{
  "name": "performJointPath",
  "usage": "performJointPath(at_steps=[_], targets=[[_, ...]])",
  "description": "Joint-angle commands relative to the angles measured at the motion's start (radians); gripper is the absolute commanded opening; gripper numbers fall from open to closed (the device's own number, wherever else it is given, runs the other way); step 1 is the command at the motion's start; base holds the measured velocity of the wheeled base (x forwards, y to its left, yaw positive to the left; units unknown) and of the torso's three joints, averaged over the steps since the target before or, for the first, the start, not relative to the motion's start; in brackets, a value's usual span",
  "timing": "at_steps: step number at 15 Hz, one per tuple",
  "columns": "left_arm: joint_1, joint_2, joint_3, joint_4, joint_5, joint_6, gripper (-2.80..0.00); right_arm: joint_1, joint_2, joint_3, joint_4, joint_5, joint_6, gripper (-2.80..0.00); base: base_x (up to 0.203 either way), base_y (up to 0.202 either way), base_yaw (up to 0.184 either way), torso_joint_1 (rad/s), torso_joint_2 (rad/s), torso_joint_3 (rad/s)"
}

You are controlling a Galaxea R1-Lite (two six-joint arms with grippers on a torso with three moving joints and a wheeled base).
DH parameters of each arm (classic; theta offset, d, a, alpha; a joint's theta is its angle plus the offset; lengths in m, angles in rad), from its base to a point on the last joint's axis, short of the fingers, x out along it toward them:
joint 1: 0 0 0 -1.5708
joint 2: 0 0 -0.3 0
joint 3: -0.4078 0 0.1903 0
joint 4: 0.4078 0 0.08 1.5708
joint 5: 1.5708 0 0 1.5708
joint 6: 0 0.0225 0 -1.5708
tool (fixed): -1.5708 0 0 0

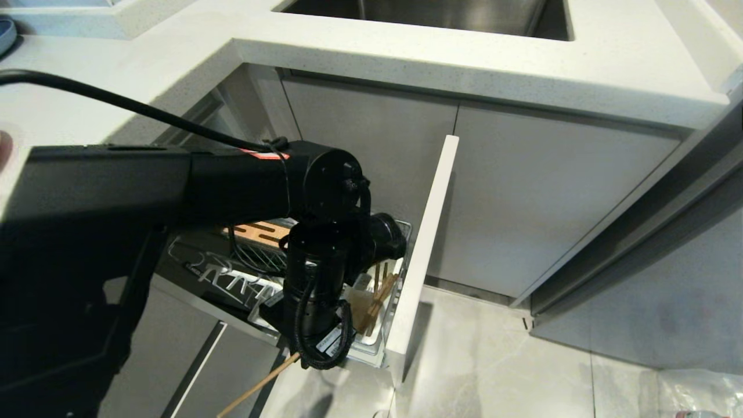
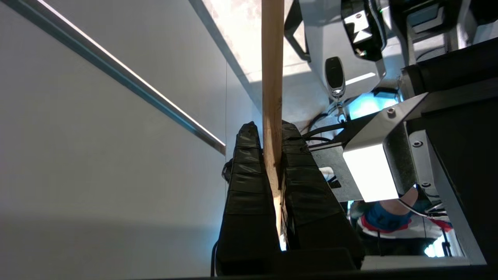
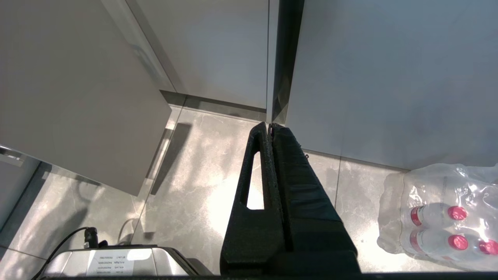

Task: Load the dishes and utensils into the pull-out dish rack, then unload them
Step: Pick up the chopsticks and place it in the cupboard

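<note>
Chopstick (image 2: 272, 77) clamped in the left gripper (image 2: 272, 130); that is the main thing to note.

Head view: pull-out dish rack (image 1: 261, 270) drawn out from under the counter (image 1: 476, 64), its pale cabinet front (image 1: 426, 244) standing edge-on at about 3 o'clock of the basket. The left arm (image 1: 313, 255) reaches in from 9 o'clock and bends down over the rack, hiding much of it. Bamboo strip (image 1: 264, 231) with slots shows at 12 o'clock of the wire basket. White utensil cup (image 1: 371, 313) sits at the rack's near corner, against the cabinet front, with light wooden sticks (image 1: 380, 290) leaning in it. One chopstick (image 1: 258, 386) juts out from below the wrist toward 7 o'clock, over the lower cabinet face. Sink (image 1: 424, 14) at 12 o'clock in the counter. Bowl and spoon cannot be made out.

Left wrist view: both black fingers (image 2: 249, 182) pressed together on the wooden chopstick, which runs straight out beyond the tips. Pale cabinet panel (image 2: 97, 155) to one side, robot frame (image 2: 389, 155) to the other.

Right wrist view: right gripper (image 3: 271, 126) with jaws together, holding nothing, hanging over the grey tiled floor (image 3: 194, 175) near the cabinet doors. A wrapped pack of bottles (image 3: 439, 217) lies on the floor close by.
</note>
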Motion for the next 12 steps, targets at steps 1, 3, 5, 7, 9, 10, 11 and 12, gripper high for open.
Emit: performJointPath(at_steps=[1,3,5,7,9,10,11,12], targets=[[0.004,0.028,0.000,-0.006,0.004,-0.002,-2.80,0.000,0.000,0.002,0.000,0.000,0.001,-2.80,0.000,0.000,0.000,0.000,0.00,0.000],[0.009,0.038,-0.001,-0.048,0.009,-0.002,-2.80,0.000,0.000,0.002,0.000,0.000,0.001,-2.80,0.000,0.000,0.000,0.000,0.00,0.000],[0.012,0.041,-0.001,-0.079,0.016,-0.005,-2.80,0.000,0.000,0.002,0.000,0.000,0.001,-2.80,0.000,0.000,0.000,0.000,0.00,0.000],[0.016,0.041,-0.001,-0.082,0.032,-0.034,-2.80,0.000,0.000,0.002,0.000,0.000,0.001,-2.80,0.000,0.000,0.000,0.000,0.00,0.000],[0.018,0.039,-0.001,-0.083,0.045,-0.043,-2.80,0.000,0.000,0.002,0.000,0.000,0.001,-2.80,0.000,0.000,0.000,0.000,0.00,0.000],[0.018,0.038,-0.001,-0.085,0.049,-0.043,-2.80,0.000,0.000,0.002,0.000,0.000,0.001,-2.80,0.000,0.000,0.000,0.000,0.00,0.000],[0.018,0.038,-0.001,-0.091,0.050,-0.043,-2.80,0.000,0.000,0.002,0.000,0.000,0.001,-2.80,0.000,0.000,0.000,0.000,0.00,0.000],[0.018,0.039,-0.001,-0.110,0.050,-0.043,-2.80,0.000,0.000,0.002,0.000,0.000,0.001,-2.80,0.000,0.000,0.000,0.000,0.00,0.000]])
